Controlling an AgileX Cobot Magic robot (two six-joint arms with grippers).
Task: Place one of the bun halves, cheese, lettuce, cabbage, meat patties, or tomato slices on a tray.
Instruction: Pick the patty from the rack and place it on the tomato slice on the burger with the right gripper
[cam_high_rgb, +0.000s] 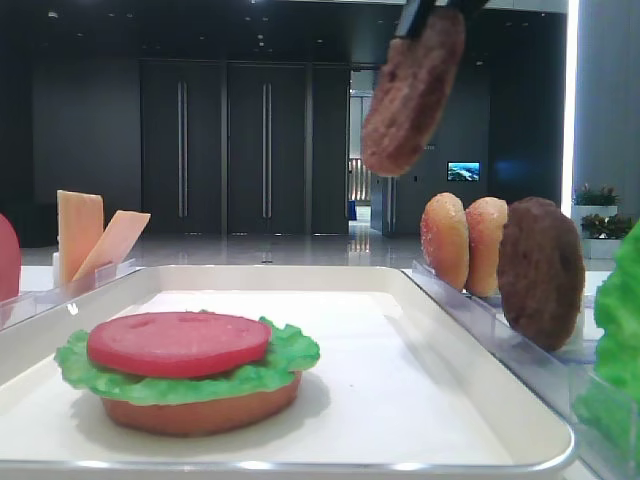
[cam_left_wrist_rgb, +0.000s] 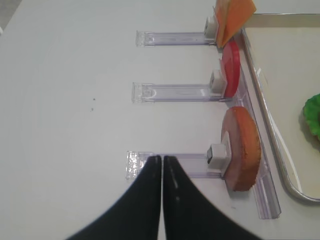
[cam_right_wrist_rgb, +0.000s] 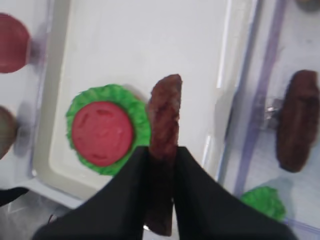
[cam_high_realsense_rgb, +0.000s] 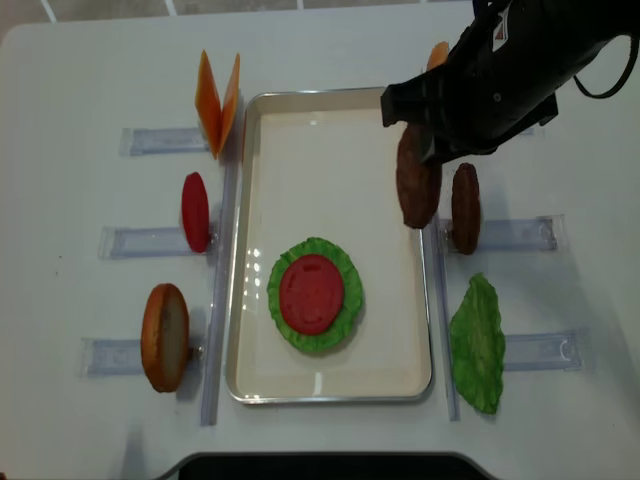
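Note:
My right gripper is shut on a dark-brown meat patty, held on edge in the air above the right side of the white tray. The same patty hangs high in the low side view. On the tray's front half lies a stack: a bun base, lettuce and a tomato slice. A second patty stands in the rack just right of the tray. My left gripper is shut on nothing, over the bare table beside a clear rack.
Left of the tray, clear racks hold cheese slices, a tomato slice and a bun half. On the right are a lettuce leaf and two bun halves.

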